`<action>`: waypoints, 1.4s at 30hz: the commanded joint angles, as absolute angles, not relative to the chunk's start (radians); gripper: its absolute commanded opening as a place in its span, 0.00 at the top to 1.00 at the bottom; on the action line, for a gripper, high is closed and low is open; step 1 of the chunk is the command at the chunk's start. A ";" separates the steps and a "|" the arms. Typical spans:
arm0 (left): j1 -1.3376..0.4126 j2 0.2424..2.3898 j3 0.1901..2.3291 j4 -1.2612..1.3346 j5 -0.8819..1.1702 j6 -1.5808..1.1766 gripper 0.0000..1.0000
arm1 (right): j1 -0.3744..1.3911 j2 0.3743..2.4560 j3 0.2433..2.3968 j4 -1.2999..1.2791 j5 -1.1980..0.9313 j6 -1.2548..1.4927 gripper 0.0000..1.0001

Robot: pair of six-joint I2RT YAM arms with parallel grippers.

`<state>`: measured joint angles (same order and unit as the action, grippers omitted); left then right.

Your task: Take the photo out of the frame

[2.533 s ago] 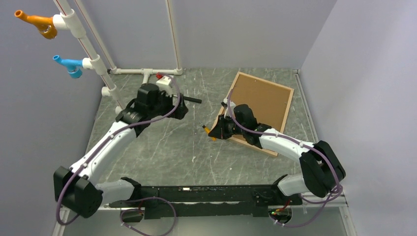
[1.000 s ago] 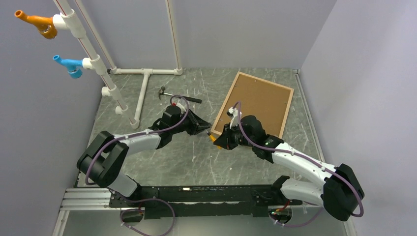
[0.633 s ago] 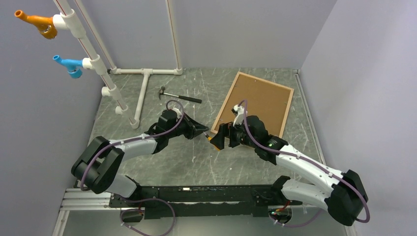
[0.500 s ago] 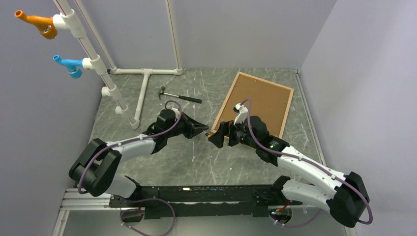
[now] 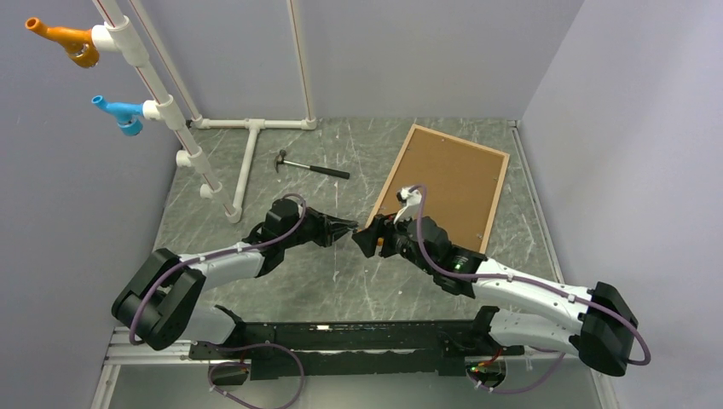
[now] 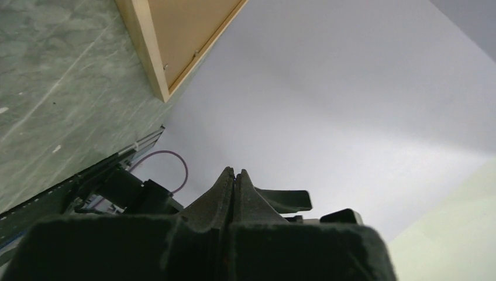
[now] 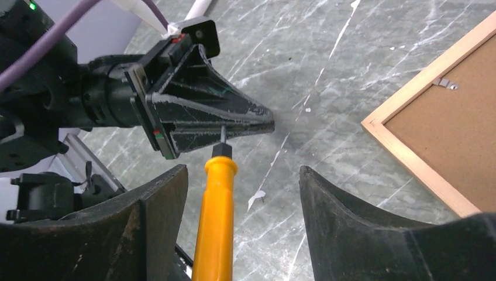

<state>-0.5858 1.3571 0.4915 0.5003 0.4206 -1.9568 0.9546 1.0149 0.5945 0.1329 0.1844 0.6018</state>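
Note:
The frame (image 5: 388, 183) lies face down at the back right of the table, a light wood border around a brown back (image 5: 452, 175). The photo's printed side is hidden. In the right wrist view the frame's corner (image 7: 409, 165) is at the right. An orange-handled screwdriver (image 7: 217, 216) stands between the parted jaws of my right gripper (image 7: 243, 172), close to the left finger. Its metal shaft runs up into the fingertips of my left gripper (image 7: 266, 124), which is shut on it. The two grippers meet nose to nose, left gripper (image 5: 351, 227) and right gripper (image 5: 367, 237), just left of the frame's near corner.
A small hammer (image 5: 311, 167) lies behind the left arm. A white pipe structure (image 5: 247, 162) stands at the back left, with an orange fitting (image 5: 64, 38) and a blue fitting (image 5: 119, 112). Walls close the table at the back and right.
The left arm reached in from the hammer and shut on the screwdriver's shaft. The right gripper, shut on the handle a second ago, has opened. Both grippers drifted slightly nearer.

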 commanded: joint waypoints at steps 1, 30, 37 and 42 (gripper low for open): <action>-0.583 1.311 0.477 0.579 0.369 -2.054 1.00 | 1.013 1.043 0.631 0.200 0.299 0.580 0.30; -0.597 1.306 0.466 0.585 0.379 -2.004 1.00 | 1.033 1.095 0.663 0.226 0.318 0.561 0.78; -0.590 1.361 0.422 0.769 0.418 -1.964 0.91 | 1.024 1.068 0.671 0.185 0.271 0.506 1.00; -0.572 1.341 0.431 0.679 0.464 -1.796 0.18 | 0.984 1.039 0.683 0.120 0.216 0.471 1.00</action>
<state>-0.5873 1.3651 0.4252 0.6773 0.4107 -1.9427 1.0187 1.0832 0.6353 0.1570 0.2527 0.5240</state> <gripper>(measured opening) 0.604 0.196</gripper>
